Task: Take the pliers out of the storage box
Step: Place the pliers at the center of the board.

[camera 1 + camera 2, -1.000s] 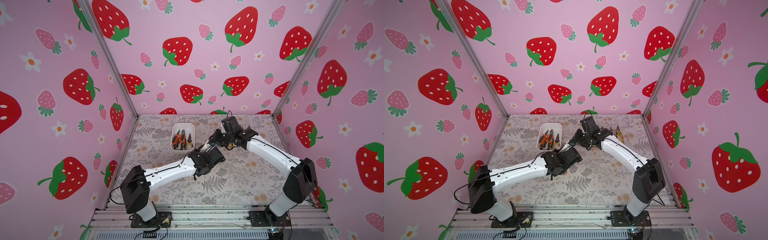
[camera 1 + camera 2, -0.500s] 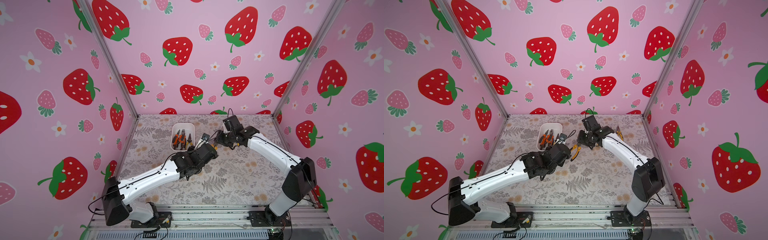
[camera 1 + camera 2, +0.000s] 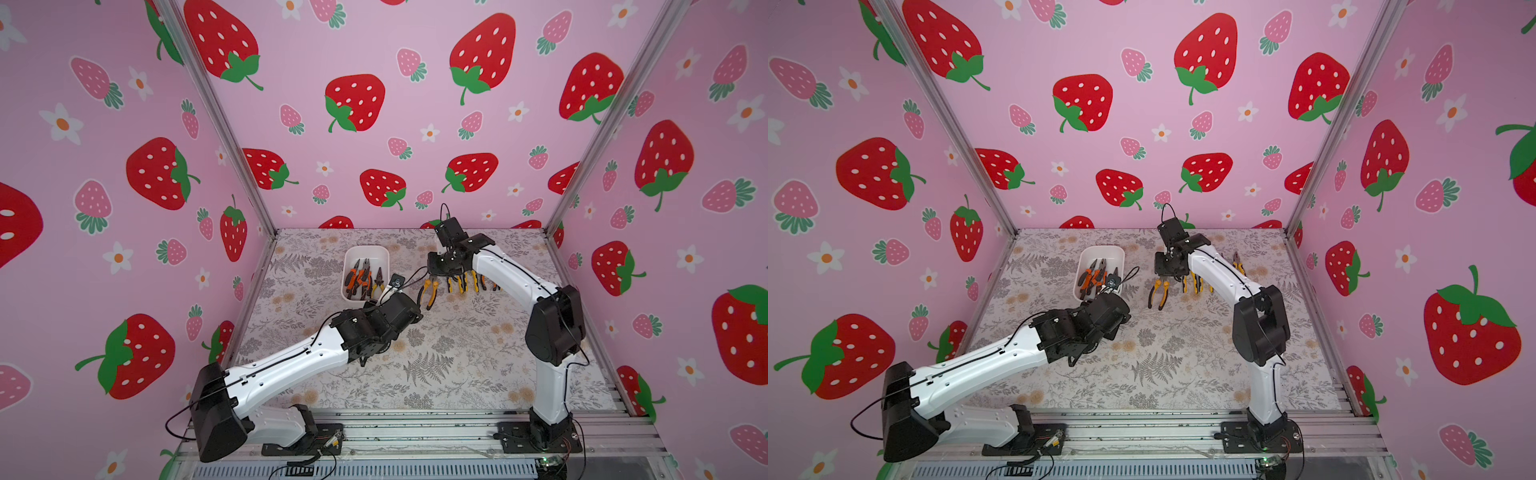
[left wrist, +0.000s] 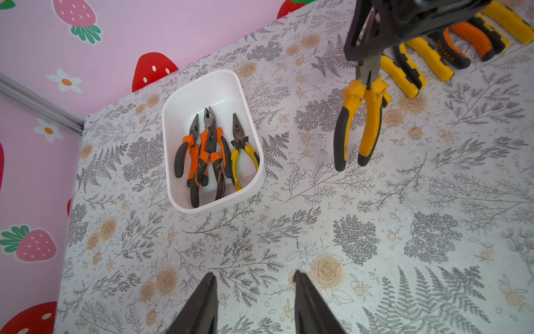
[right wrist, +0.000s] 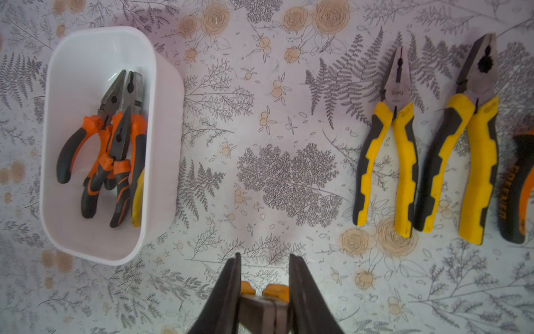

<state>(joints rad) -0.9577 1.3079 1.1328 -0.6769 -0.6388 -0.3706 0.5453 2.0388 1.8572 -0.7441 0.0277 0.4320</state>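
In a top view I see the white storage box (image 3: 368, 252) toward the desk's far left corner, four orange or yellow pliers (image 3: 362, 279) inside. Left wrist: my left gripper (image 4: 254, 292) gapes empty. Right wrist: my right gripper (image 5: 264, 269) pinches a yellow-handled pair (image 5: 260, 313) by its dark head.

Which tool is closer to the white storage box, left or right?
Left. The left tool, open and empty, hovers just off the near corner of the storage box. The right tool, gripping yellow pliers, is farther out to its side.
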